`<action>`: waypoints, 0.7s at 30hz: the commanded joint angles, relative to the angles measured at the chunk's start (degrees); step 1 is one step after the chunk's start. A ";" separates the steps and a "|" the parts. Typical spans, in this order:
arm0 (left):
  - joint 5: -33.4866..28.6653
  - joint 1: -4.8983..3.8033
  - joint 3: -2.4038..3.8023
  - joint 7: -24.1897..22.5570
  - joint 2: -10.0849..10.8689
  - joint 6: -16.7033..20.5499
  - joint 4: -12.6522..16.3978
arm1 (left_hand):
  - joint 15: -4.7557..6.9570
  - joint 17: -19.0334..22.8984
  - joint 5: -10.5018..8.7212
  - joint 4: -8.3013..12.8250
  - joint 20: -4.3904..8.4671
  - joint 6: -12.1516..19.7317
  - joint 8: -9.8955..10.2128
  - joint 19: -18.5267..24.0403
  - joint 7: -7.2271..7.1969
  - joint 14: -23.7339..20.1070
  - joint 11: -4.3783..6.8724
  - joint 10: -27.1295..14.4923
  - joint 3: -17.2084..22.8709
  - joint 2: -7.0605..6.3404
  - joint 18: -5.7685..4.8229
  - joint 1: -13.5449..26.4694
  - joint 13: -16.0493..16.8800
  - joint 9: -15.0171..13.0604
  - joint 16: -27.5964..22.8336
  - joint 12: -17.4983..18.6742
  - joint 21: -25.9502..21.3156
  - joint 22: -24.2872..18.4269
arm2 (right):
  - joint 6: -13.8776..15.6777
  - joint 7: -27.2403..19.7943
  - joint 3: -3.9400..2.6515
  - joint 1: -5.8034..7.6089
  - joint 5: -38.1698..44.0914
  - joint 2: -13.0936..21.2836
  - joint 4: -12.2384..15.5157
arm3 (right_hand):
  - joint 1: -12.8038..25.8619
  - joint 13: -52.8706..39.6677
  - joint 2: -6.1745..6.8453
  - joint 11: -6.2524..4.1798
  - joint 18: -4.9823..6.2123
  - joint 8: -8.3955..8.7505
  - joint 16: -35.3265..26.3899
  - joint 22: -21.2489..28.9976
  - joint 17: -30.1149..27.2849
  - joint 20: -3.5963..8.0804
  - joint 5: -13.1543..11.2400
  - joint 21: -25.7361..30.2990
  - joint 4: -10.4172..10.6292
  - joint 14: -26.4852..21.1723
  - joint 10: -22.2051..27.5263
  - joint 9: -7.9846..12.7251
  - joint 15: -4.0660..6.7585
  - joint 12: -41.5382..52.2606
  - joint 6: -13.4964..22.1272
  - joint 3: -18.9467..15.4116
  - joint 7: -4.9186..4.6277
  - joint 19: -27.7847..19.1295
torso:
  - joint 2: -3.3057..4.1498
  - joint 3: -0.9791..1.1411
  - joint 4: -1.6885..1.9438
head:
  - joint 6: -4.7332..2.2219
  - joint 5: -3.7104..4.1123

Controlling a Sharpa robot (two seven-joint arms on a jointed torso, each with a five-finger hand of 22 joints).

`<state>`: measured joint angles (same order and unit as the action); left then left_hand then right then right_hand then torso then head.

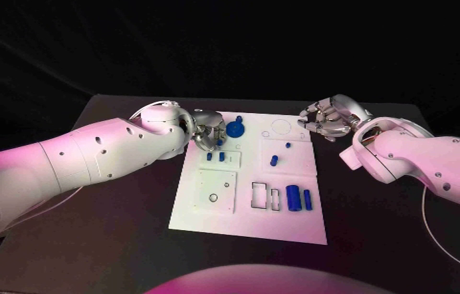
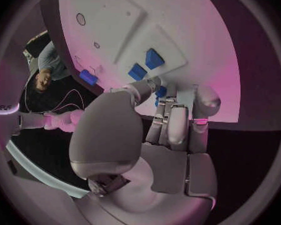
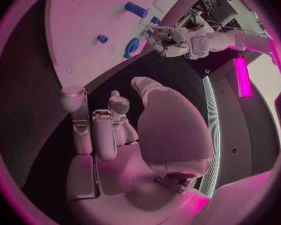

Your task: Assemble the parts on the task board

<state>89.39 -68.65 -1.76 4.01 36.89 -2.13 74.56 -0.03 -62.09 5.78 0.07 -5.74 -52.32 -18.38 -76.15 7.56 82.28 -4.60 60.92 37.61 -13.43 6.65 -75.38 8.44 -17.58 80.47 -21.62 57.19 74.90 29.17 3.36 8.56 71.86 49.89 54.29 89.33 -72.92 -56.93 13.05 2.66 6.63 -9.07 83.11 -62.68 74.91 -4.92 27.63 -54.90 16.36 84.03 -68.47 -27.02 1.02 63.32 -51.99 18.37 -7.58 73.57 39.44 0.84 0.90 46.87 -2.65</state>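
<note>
**Left hand at board's far-left corner, right hand off board**

White flat rectangular task board (image 1: pixel 288 217) lies mid-table on the black table (image 1: pixel 383 221). Small blue plastic parts sit on it: a round blue disc-shaped part with a short stem (image 1: pixel 236 130) just beside the left hand's fingertips; two small blue pegs (image 1: pixel 216 155) just below that hand, standing in the board; two more small blue studs (image 1: pixel 276 160), one near the board's middle, the other a little further up; two larger blue cylinders (image 1: pixel 300 199) lying side by side at the board's near-right part, next to empty rectangular outline slots (image 1: pixel 262 196). A raised white square plate (image 1: pixel 217 190) sits on the near-left part of the board.

Left hand (image 1: pixel 204 133), silver, many-fingered, sits over the board's far-left corner, fingers curled in towards the disc part. In the left wrist view the fingertips (image 2: pixel 154 83) are bunched close to small blue parts (image 2: pixel 159 92); whether anything is actually pinched cannot be told, the contact is hidden by the fingers.

Right hand (image 1: pixel 327 119) is beside the board's far-right corner, over bare table, apart from all parts. Fingers are curled inwards; right wrist view shows the palm and fingers (image 3: pixel 93 130) with nothing in them.
</note>
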 commanded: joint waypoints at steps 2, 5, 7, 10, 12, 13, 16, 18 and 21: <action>-0.26 0.07 -0.01 0.04 0.03 0.78 0.21 | -0.37 0.49 0.31 -0.02 -0.48 0.09 0.30 0.11 -0.27 -0.40 -0.08 -0.87 -0.32 -0.23 -0.43 0.53 -0.03 0.02 -0.41 0.40 -0.16 6.61 | -0.05 -0.53 0.00 -0.06 0.41 -0.04 -0.01 | 0.13 -0.03 0.26 0.01 1.18 -0.35 -0.32 0.05 1.89 0.17 0.35 0.30 -0.10 2.22 -0.24 -0.06 0.36 -0.23 0.38 0.30 0.10 -0.30 | 0.03 -0.02 0.00 | -0.03 -0.01; -0.26 0.11 -0.01 -0.09 0.14 1.57 0.33 | -0.56 0.83 0.29 -0.02 -0.62 -0.01 0.37 0.29 -0.31 -0.60 -0.29 -1.44 -0.42 -0.26 -0.38 0.51 0.01 0.01 -0.52 0.50 -0.49 6.53 | -0.06 -0.52 0.00 -0.10 0.41 -0.05 -0.06 | 0.13 -0.03 0.26 0.01 1.18 -0.35 -0.32 0.05 1.89 0.17 0.35 0.30 -0.10 2.22 -0.24 -0.06 0.36 -0.23 0.38 0.30 0.10 -0.30 | 0.01 -0.03 -0.05 | -0.06 -0.04; -0.26 0.13 0.00 -0.20 0.20 1.97 0.40 | -0.77 1.00 0.27 -0.02 -0.79 -0.09 0.48 0.40 -0.38 -0.75 -0.53 -2.06 -0.53 -0.29 -0.38 0.49 0.06 0.01 -0.54 0.54 -0.61 6.51 | -0.08 -0.52 0.00 -0.11 0.41 -0.05 -0.07 | 0.13 -0.03 0.26 0.01 1.18 -0.35 -0.32 0.05 1.89 0.17 0.35 0.30 -0.10 2.22 -0.24 -0.06 0.36 -0.23 0.38 0.30 0.10 -0.30 | 0.01 -0.02 -0.04 | -0.07 -0.05; -0.28 0.15 0.00 -0.44 0.25 2.63 0.49 | -1.00 1.29 0.23 -0.01 -0.98 -0.22 0.58 0.65 -0.46 -0.95 -0.78 -2.77 -0.67 -0.33 -0.32 0.48 0.14 0.00 -0.59 0.53 -1.04 6.41 | -0.11 -0.51 0.00 -0.14 0.41 -0.03 -0.08 | 0.13 -0.03 0.26 0.01 1.18 -0.35 -0.32 0.05 1.89 0.17 0.35 0.30 -0.10 2.22 -0.24 -0.06 0.36 -0.23 0.38 0.30 0.10 -0.30 | 0.03 -0.02 0.00 | -0.10 -0.05; -0.31 0.17 0.00 -0.57 0.29 2.95 0.56 | -1.23 1.62 0.22 0.01 -1.18 -0.27 0.73 0.94 -0.58 -1.20 -1.03 -3.53 -0.81 -0.39 -0.24 0.44 0.23 0.02 -0.65 0.49 -1.51 6.29 | -0.12 -0.50 0.00 -0.15 0.41 -0.01 -0.09 | 0.13 -0.03 0.26 0.01 1.18 -0.35 -0.32 0.05 1.89 0.17 0.35 0.30 -0.10 2.22 -0.24 -0.06 0.36 -0.23 0.38 0.30 0.10 -0.30 | 0.00 0.00 0.03 | -0.08 -0.05; -0.32 0.18 0.01 -0.62 0.31 3.07 0.59 | -1.32 1.86 0.21 0.01 -1.26 -0.31 0.79 1.11 -0.62 -1.35 -1.14 -3.84 -0.84 -0.37 -0.20 0.43 0.26 0.02 -0.71 0.47 -1.81 6.22 | -0.13 -0.49 0.00 -0.15 0.41 -0.01 -0.09 | 0.13 -0.03 0.26 0.01 1.18 -0.35 -0.32 0.05 1.89 0.17 0.35 0.30 -0.10 2.22 -0.24 -0.06 0.36 -0.23 0.38 0.30 0.10 -0.30 | -0.01 0.00 0.01 | -0.09 -0.04; -0.38 0.19 0.01 -0.76 0.38 3.36 0.67 | -1.45 2.39 0.19 0.01 -1.39 -0.48 0.82 1.40 -0.60 -1.65 -1.26 -4.26 -0.88 -0.30 -0.10 0.37 0.33 0.00 -0.86 0.38 -2.32 6.10 | -0.17 -0.45 0.00 -0.17 0.41 0.00 -0.11 | 0.13 -0.03 0.26 0.01 1.18 -0.35 -0.32 0.05 1.89 0.17 0.35 0.30 -0.10 2.22 -0.24 -0.06 0.36 -0.23 0.38 0.30 0.10 -0.30 | 0.00 0.00 0.00 | -0.11 -0.03; -0.42 0.21 0.01 -0.83 0.41 3.44 0.71 | -1.50 2.60 0.19 0.02 -1.43 -0.51 0.85 1.50 -0.61 -1.77 -1.32 -4.44 -0.91 -0.32 -0.07 0.35 0.35 0.00 -0.93 0.36 -2.48 6.06 | -0.20 -0.45 0.00 -0.18 0.41 0.00 -0.11 | 0.13 -0.03 0.26 0.01 1.18 -0.35 -0.32 0.05 1.89 0.17 0.35 0.30 -0.10 2.22 -0.24 -0.06 0.36 -0.23 0.38 0.30 0.10 -0.30 | 0.01 0.02 -0.02 | -0.14 -0.02; -0.60 0.22 0.01 -0.93 0.45 3.45 0.76 | -1.57 2.90 0.18 0.04 -1.52 -0.68 0.85 1.67 -0.60 -1.97 -1.39 -4.67 -0.93 -0.28 -0.02 0.29 0.41 -0.03 -1.01 0.27 -2.74 6.00 | -0.22 -0.45 0.00 -0.19 0.41 0.02 -0.10 | 0.12 -0.03 0.27 0.01 1.18 -0.35 -0.31 0.03 1.90 0.17 0.35 0.29 -0.11 2.22 -0.25 -0.07 0.36 -0.23 0.38 0.33 0.10 -0.29 | 0.00 0.02 0.00 | -0.13 -0.01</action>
<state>89.27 -68.45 -1.78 3.76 37.38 0.44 75.14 -1.66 -59.22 5.78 0.08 -7.16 -52.74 -17.72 -74.72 7.15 80.66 -5.97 56.69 36.98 -13.66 6.65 -75.15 8.79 -17.59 79.81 -21.41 54.61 74.90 29.19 3.33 8.57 71.72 49.90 54.32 89.21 -72.92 -56.93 13.05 2.66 6.63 -9.07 83.11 -62.68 74.91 -4.93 27.63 -54.90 16.27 84.03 -68.47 -27.03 1.02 63.32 -51.99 18.45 -7.58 73.56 39.45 0.84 0.90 46.74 -2.69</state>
